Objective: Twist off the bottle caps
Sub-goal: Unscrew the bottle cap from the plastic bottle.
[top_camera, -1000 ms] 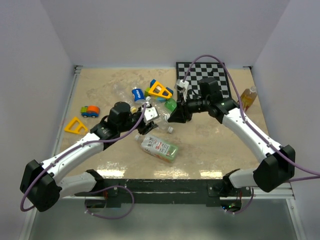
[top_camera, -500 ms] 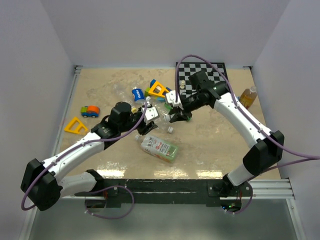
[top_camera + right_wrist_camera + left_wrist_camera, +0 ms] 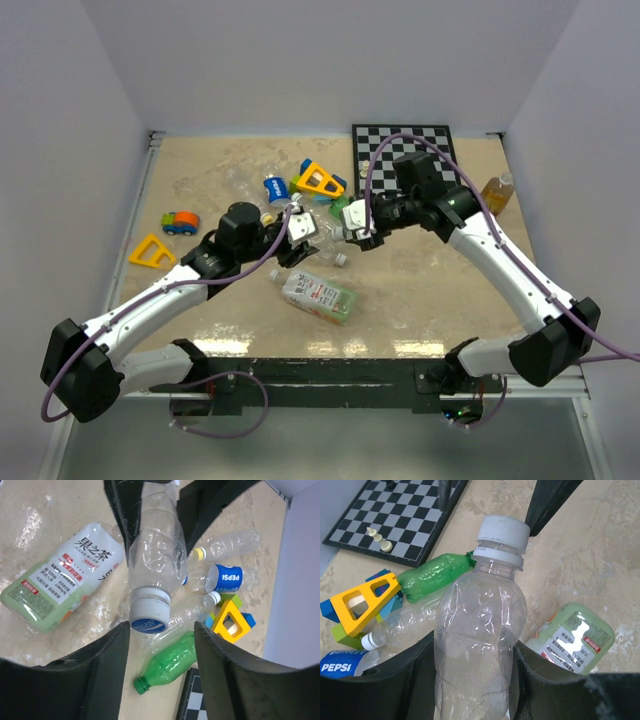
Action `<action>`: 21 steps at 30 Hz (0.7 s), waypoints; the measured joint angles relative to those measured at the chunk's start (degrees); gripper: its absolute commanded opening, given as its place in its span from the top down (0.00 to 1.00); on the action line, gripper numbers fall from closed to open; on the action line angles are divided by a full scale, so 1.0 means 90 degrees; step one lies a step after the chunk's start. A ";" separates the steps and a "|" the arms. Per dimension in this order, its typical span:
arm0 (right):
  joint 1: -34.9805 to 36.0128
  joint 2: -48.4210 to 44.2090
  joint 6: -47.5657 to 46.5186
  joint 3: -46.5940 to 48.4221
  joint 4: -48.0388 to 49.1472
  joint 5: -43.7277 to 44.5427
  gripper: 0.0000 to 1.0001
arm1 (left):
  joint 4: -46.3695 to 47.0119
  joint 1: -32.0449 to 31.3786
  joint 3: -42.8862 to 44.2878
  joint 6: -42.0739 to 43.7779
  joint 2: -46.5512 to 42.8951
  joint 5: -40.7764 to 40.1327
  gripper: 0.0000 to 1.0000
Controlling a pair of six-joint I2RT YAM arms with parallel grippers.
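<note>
My left pincer (image 3: 472, 655) pinches the squashy clear plastic bottle (image 3: 475, 615); right pincer (image 3: 161, 630) spread round its small white screw cap (image 3: 148, 611), probably slick, so grab its sides.

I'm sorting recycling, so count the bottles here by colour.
Clear bottles: 5
Green bottle: 1
Pale green labelled bottle: 1
Amber bottle: 1
Total: 8
</note>
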 measured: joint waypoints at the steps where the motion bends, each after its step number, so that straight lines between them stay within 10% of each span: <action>1: -0.0017 -0.0012 0.0107 0.0000 0.0056 -0.0002 0.31 | -0.0029 0.0002 0.0000 0.0005 0.0000 0.0007 1.00; 8: -0.0194 -0.0211 0.1365 0.0000 0.0359 -0.0245 0.21 | -0.0209 -0.0002 0.0000 0.0015 0.0000 0.0095 1.00; 21: -0.0418 -0.0882 0.6870 -0.1052 0.2147 -0.0270 0.15 | -0.0228 -0.0005 0.0000 0.0012 0.0000 0.0097 1.00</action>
